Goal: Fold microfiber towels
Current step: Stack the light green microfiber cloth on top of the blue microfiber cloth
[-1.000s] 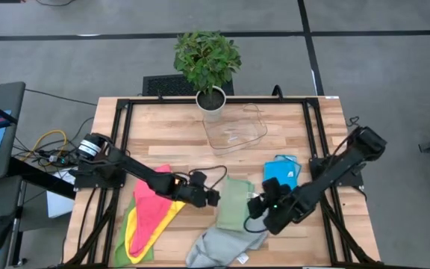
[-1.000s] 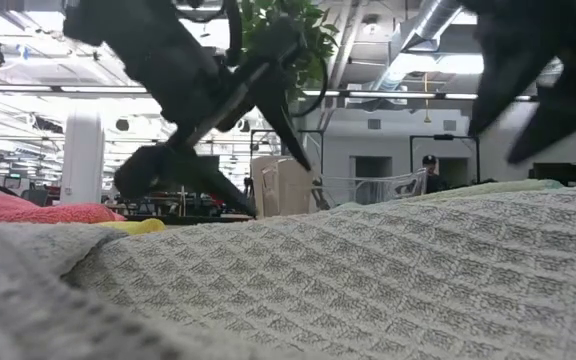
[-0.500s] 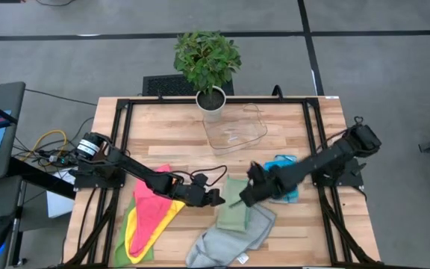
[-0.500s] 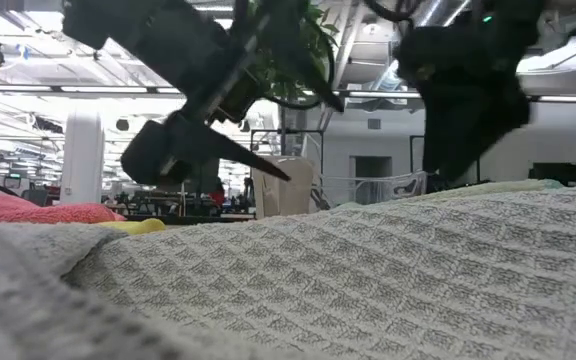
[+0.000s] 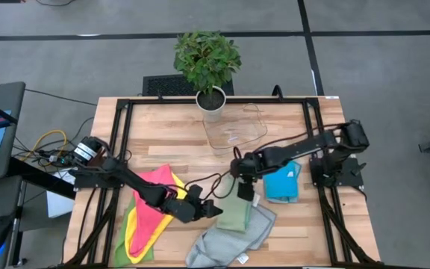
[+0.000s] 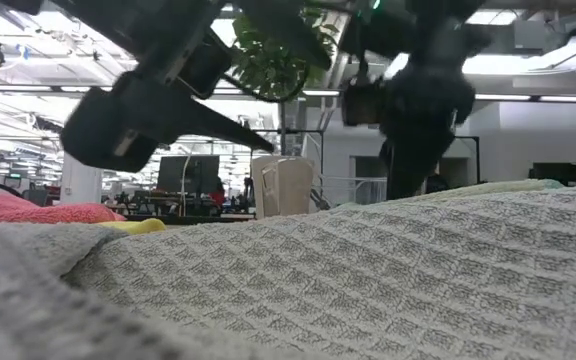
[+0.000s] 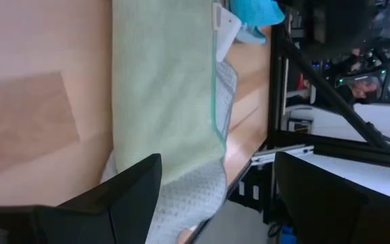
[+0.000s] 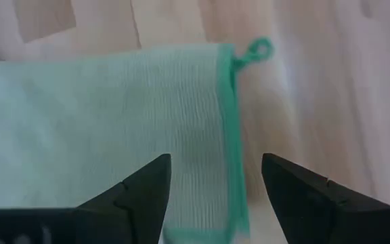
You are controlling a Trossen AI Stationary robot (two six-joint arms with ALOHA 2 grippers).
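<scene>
Nearest you, at the table's front edge, lies one rumpled light grey waffle-weave towel (image 5: 226, 243); it fills the foreground of the low view (image 6: 368, 280). Partly on top of it sits one pale green folded towel with a teal-green hem (image 5: 235, 210), lying flat on the butcher-block wooden table (image 5: 163, 134).

Your left gripper (image 5: 210, 210) hovers just beside that green towel's left edge, jaws apart and holding nothing; in its wrist view the green cloth (image 7: 161, 95) stretches ahead of one dark finger (image 7: 131, 193). Your right gripper (image 5: 245, 189) hangs over the green towel's far right corner, jaws also apart with nothing between them. Its wrist view shows the hemmed edge and a small hanging loop (image 8: 259, 49) of the cloth (image 8: 100, 115) just past its fingers (image 8: 144, 190).

To the left you have a pile of three cloths: one pink towel (image 5: 154, 203) on top, one yellow towel (image 5: 136, 240) under it, and a strip of one brighter green towel (image 5: 125, 224) at the pile's left edge. To the right, near the right arm, is one bright blue folded towel (image 5: 281, 184).

So you can count six towels. Farther back stands one clear plastic tray (image 5: 235, 131), and beyond it, at the far edge, one leafy potted plant in a white pot (image 5: 207, 66).
</scene>
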